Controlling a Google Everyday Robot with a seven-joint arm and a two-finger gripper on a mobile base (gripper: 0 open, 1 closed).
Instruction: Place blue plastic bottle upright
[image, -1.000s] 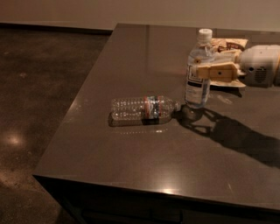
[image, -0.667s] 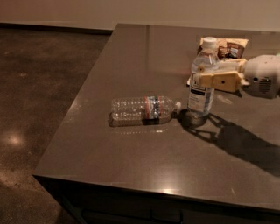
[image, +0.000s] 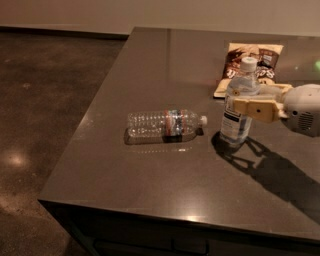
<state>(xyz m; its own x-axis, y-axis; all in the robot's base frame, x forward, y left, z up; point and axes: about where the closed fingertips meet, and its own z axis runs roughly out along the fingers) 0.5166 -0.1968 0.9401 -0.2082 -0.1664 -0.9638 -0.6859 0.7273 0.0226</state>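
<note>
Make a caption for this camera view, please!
Robot gripper at the upright blue plastic bottle, a clear ribbed bottle lying beside it on the dark table.

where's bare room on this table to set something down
Free: the front strip between the clear bottle and the near edge of the table, and the far-left area behind that bottle. Crowded: the right side, where the gripper is letting go of the blue plastic bottle in front of the snack bag.

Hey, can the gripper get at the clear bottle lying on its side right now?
Probably not yet. The gripper is letting go of the upright blue plastic bottle, which stands between it and the clear bottle on the table. It would likely need to finish letting go first.
</note>
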